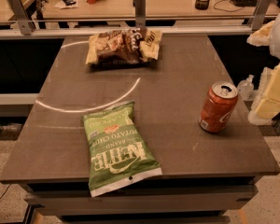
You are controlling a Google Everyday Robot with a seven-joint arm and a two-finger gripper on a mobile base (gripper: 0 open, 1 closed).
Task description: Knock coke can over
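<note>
we find the coke can (218,107) standing at the right side of the counter (177,78). the gripper (267,97) hangs just right of it at the frame edge; open or closed, we cannot tell. recommended: push leftward high on the can.

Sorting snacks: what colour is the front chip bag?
The bag is green with white lettering, in the camera view. The pincer hangs right of the can.
</note>
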